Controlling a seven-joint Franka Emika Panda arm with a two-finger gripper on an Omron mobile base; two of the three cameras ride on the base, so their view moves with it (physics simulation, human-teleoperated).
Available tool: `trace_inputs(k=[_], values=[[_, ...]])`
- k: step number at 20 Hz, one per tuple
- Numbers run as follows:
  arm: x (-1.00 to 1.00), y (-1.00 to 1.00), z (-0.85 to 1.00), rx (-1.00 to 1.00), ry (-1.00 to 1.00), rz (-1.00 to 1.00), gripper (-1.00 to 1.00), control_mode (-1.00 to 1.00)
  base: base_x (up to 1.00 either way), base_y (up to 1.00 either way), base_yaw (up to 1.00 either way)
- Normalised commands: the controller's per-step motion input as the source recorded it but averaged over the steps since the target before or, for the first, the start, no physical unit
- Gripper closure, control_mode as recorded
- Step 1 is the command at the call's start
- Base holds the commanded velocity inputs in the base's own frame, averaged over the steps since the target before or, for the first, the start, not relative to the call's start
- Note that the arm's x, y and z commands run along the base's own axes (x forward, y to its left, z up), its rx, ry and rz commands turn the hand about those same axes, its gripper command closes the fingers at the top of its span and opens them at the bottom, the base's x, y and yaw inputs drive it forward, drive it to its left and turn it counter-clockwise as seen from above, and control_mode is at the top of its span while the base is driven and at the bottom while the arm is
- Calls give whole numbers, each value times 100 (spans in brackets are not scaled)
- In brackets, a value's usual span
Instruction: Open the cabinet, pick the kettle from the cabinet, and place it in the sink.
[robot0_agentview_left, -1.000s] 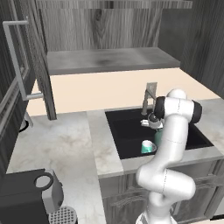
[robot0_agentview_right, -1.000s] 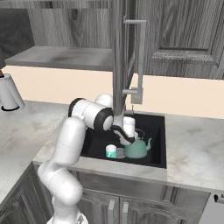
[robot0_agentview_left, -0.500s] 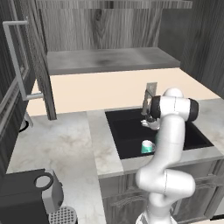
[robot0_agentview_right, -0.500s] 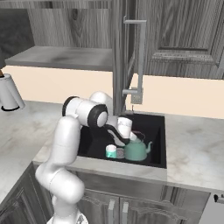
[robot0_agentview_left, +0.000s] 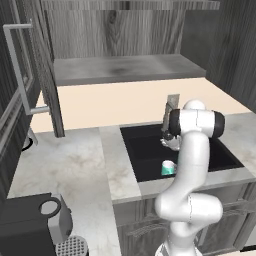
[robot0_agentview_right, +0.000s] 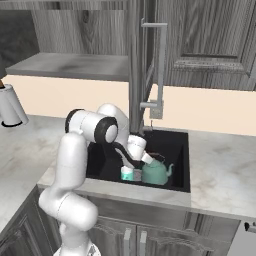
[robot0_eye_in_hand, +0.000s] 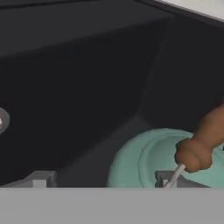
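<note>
So the kettle (robot0_agentview_right: 156, 172) is sitting in the sink (robot0_agentview_right: 180, 170) already, mint green body, upright on the basin floor toward the front right corner, spout pointing right. There's a little teal cup (robot0_agentview_right: 127, 173) just beside it on the left. The cabinet (robot0_agentview_left: 30, 80) door is swung open over on the left of the counter (robot0_agentview_left: 75, 165).

The claw (robot0_eye_in_hand: 103, 180) is right down at the kettle. In the hand view its two tips sit wide apart, one out over bare black basin and the other by the kettle's lid, with the brown wooden handle (robot0_eye_in_hand: 203, 146) off to the side and nothing between them. So I'd call it spread and holding nothing, kettle released.

If I'm reading it right, the step in hand is just getting out cleanly. What I'd watch:

- Lift straight back along the claw's own line before swinging anywhere. That handle arches right next to one tip, and a sideways move could hook it and tip the kettle.
- Keep the tips wide until they're above the handle.
- Mind the cup on the way up; the wrist is close to it in the right base view.
- The faucet (robot0_agentview_right: 150, 107) stands just behind the arm, so don't pull backward and up too fast.
</note>
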Motion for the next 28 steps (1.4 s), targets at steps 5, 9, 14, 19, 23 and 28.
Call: trace_inputs(k=[5, 9, 14, 19, 23, 28], values=[[-23, 17, -19, 0, 7, -11, -100, -100, 0, 0, 0], [-11, 13, -5, 0, 2, -11, -100, -100, 0, 0, 0], [-4, 8, 1, 0, 2, -10, -100, -100, 0, 0, 0], [-3, 9, 6, 0, 0, -6, -100, -100, 0, 0, 0], [-5, 16, 11, 0, 3, -4, -100, -100, 0, 0, 0], [-24, 17, 11, 0, 4, -4, -100, -100, 0, 0, 0]])
